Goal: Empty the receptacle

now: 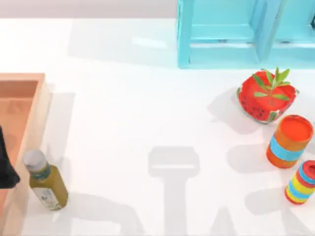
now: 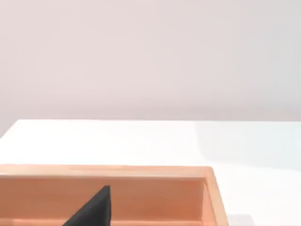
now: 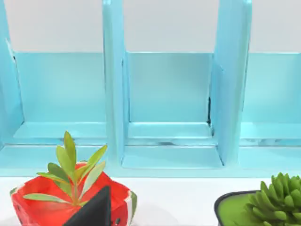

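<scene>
Bottle (image 1: pixel 47 181) upright outside receptacle (image 1: pixel 34 123), touching its wall; left gripper (image 1: pixel 6 164) over receptacle, grip state unclear.

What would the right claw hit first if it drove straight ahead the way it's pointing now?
Probably the watermelon-patterned planter, which sits just past the right claw's dark fingertip in its wrist view. Beyond that stands the turquoise crate. Depth is unclear, so it might pass over the planter.

A: Bright, even light; the white counter (image 1: pixel 147 98) nearly washes out toward twelve o'clock.

B: Soft grey shadows fall toward nine o'clock of the watermelon planter (image 1: pixel 267 96) and orange can (image 1: pixel 290 141). Nothing blurred.
</scene>
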`<state>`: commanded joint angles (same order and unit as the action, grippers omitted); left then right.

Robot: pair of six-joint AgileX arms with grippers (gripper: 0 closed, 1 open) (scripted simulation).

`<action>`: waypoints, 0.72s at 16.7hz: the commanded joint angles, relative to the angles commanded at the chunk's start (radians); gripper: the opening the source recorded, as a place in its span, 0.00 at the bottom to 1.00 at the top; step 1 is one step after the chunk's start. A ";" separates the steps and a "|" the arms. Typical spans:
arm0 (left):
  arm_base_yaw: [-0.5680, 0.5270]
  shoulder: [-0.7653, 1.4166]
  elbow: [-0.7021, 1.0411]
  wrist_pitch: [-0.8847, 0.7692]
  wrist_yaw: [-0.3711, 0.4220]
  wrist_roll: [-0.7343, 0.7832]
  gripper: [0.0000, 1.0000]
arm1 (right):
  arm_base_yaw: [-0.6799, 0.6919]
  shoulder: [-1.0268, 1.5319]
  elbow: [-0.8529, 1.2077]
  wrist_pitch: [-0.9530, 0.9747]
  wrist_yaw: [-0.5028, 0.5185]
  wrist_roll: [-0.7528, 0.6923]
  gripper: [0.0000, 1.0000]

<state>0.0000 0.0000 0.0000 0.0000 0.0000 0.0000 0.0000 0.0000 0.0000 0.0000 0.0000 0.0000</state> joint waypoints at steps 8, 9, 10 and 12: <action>0.049 0.209 0.169 -0.168 0.000 0.052 1.00 | 0.000 0.000 0.000 0.000 0.000 0.000 1.00; 0.063 0.277 0.222 -0.221 0.000 0.067 1.00 | 0.000 0.000 0.000 0.000 0.000 0.000 1.00; 0.079 0.353 0.279 -0.276 0.000 0.084 1.00 | 0.000 0.000 0.000 0.000 0.000 0.000 1.00; 0.113 0.521 0.395 -0.392 0.000 0.119 1.00 | 0.000 0.000 0.000 0.000 0.000 0.000 1.00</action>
<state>0.1125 0.5213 0.3954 -0.3920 -0.0005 0.1195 0.0000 0.0000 0.0000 0.0000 0.0000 0.0000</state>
